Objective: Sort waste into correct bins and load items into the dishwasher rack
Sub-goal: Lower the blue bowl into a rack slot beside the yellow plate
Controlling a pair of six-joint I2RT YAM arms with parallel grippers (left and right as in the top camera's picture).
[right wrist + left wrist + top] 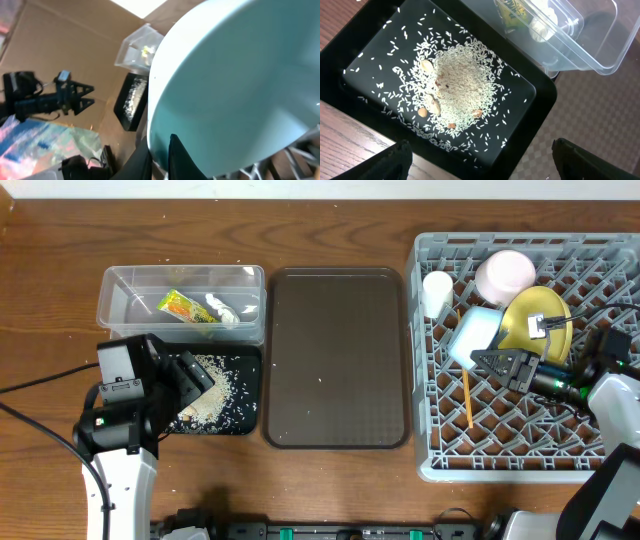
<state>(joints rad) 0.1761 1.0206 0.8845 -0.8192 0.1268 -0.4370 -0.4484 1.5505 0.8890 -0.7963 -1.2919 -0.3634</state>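
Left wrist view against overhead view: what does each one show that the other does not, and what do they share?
Only the left wrist view: pale brown bits among the rice, seen close up. Only the overhead view: the grey rack holding the yellow plate, pink cup, white cup, light blue bowl and a chopstick; the right gripper at the bowl. Both: the black tray with rice, the brown tray, and the clear tub with the wrapper and tissue.

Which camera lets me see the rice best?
The left wrist view: it looks straight down at the rice heaped in the black tray, grains distinct. Overhead, the left gripper hides part of it. The right wrist view, mostly light blue bowl, shows only faraway pale specks.
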